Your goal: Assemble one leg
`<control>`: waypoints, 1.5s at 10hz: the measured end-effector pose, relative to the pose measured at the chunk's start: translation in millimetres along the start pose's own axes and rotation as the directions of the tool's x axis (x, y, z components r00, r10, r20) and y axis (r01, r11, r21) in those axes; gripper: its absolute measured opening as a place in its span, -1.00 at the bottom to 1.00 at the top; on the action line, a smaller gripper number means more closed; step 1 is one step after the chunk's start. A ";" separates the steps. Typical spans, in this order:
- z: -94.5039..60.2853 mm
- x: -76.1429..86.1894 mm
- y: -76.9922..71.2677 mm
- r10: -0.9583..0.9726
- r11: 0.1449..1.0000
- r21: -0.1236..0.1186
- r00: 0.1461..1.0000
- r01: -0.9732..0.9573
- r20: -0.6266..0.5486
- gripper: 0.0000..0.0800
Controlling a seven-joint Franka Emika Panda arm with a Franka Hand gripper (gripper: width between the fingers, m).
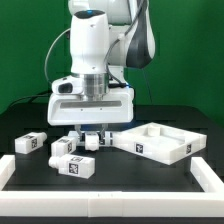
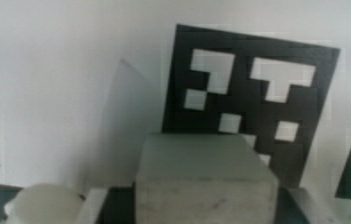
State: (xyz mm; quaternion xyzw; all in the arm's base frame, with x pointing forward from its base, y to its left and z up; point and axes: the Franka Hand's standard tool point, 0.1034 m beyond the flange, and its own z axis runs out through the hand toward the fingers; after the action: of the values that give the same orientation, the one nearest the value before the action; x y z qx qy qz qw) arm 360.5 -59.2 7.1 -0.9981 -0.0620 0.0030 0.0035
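My gripper (image 1: 94,137) is low over the table, just off the exterior view's left corner of the large white tray-shaped part (image 1: 160,141). In the wrist view the gripper (image 2: 204,203) is shut on a leg (image 2: 202,176), a grey-white block that fills the space between the fingers (image 2: 56,203). Close behind the block is a white sheet on the table with black-and-white tags (image 2: 246,92). In the exterior view the held leg's white end shows between the fingers. Three more legs lie to the exterior view's left (image 1: 33,143), (image 1: 63,147), (image 1: 76,166).
A low white rail (image 1: 110,186) runs along the front of the black table and turns up both sides. A green backdrop stands behind the arm. The loose legs lie close together just left of the gripper in the exterior view.
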 end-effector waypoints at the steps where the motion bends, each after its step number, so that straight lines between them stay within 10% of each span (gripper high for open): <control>1: 0.1 0.0 0.1 0.000 1.000 0.000 1.000 0.000 0.000 -0.16; 4: -0.3 0.2 0.1 0.000 1.000 0.000 1.000 0.000 0.000 0.54; 8: -57.2 9.6 -11.8 0.009 0.998 0.062 1.000 -0.009 0.006 0.62; 10: -59.4 34.0 -25.8 -0.013 0.998 0.065 1.000 0.014 -0.009 0.62; 13: -56.8 68.3 -85.5 -0.127 0.990 0.055 0.990 0.130 -0.064 0.62; 15: -56.2 67.1 -79.8 -0.116 0.991 0.056 0.991 0.120 -0.059 0.62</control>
State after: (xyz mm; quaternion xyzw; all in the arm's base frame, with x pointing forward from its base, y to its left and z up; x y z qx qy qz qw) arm 417.5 27.9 63.5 -0.9918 -0.1207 -0.0233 0.0351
